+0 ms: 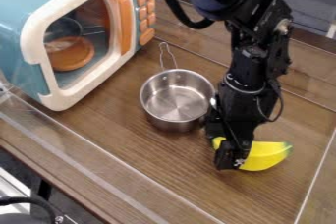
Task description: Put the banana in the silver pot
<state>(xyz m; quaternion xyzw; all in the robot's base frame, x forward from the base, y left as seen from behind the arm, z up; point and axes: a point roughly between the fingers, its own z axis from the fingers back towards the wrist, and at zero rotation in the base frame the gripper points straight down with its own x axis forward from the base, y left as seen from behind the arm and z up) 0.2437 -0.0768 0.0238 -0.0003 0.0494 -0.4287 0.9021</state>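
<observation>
While the silver pot (178, 100) is sitting upright near the middle of the wooden table (125, 165), the black gripper (234, 149) is reaching down just to its right in the view, with its fingertips at the banana (266, 155). The gripper's jaws are closed on the banana, and the banana is held between them. The banana is resting toward the right edge of the table as the camera sees it, nearer the front edge than the pot is. Its bright yellow body is showing mainly to the right of the gripper, and its dark green tip is pointing toward the table's right edge, while the other end is lying partly hidden behind the black fingers.

The pot is showing its bare steel inside, and its thin wire handle (167, 55) is pointing toward the back edge of the table. The arm (245, 17) is coming in from the top of the view, with a black cable curving beside it. Toward the back left corner, a blue and white toy microwave (78, 33) is standing, and an orange dish (71, 54) is showing through its window.
</observation>
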